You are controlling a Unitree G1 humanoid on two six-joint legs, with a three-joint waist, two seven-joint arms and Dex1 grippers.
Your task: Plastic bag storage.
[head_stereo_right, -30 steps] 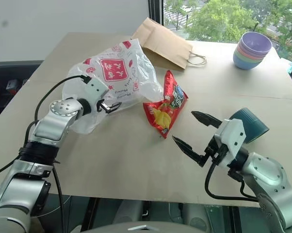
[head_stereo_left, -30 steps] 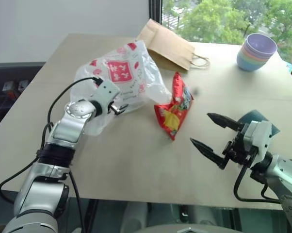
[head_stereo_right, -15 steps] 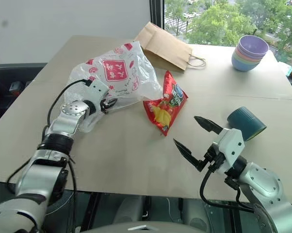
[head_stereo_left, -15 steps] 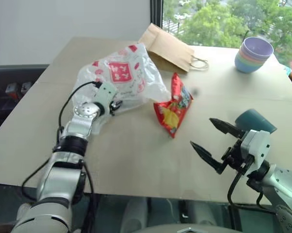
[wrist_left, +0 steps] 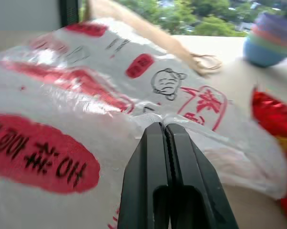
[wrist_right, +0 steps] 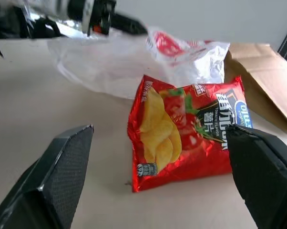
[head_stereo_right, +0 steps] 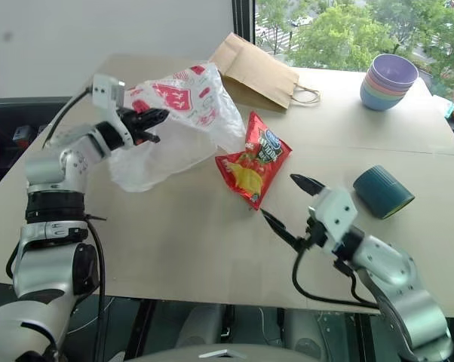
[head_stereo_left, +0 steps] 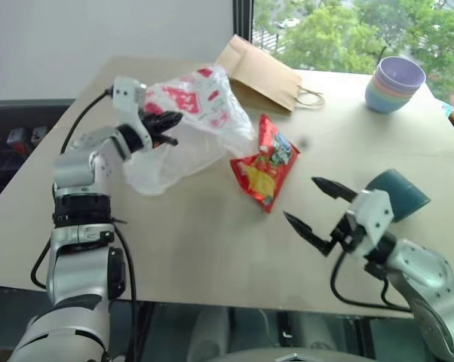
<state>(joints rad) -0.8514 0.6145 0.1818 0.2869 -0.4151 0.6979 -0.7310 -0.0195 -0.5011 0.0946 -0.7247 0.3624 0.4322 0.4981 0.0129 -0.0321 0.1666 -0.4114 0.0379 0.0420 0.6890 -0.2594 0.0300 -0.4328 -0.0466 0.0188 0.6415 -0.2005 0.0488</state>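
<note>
The plastic bag [head_stereo_left: 200,113], crinkly translucent white with red printed marks, hangs partly lifted off the table at the back left. My left gripper [head_stereo_left: 167,121] is shut on a fold of it, and the left wrist view shows the film pinched between the two closed fingers [wrist_left: 150,157]. The bag's lower part still rests on the table. My right gripper [head_stereo_left: 302,200] stands open at the front right, just in front of a red snack packet [wrist_right: 186,133], touching nothing.
A brown paper bag [head_stereo_left: 261,72] with handles lies behind the plastic bag. A stack of pastel bowls [head_stereo_left: 397,81] stands at the back right. A teal cup [head_stereo_left: 399,192] lies on its side beside my right arm. The table's front edge [head_stereo_left: 212,290] is close.
My left gripper has shut on the plastic bag and risen, pulling the bag's left side up off the table. The right gripper edged a little towards the snack packet, still open.
</note>
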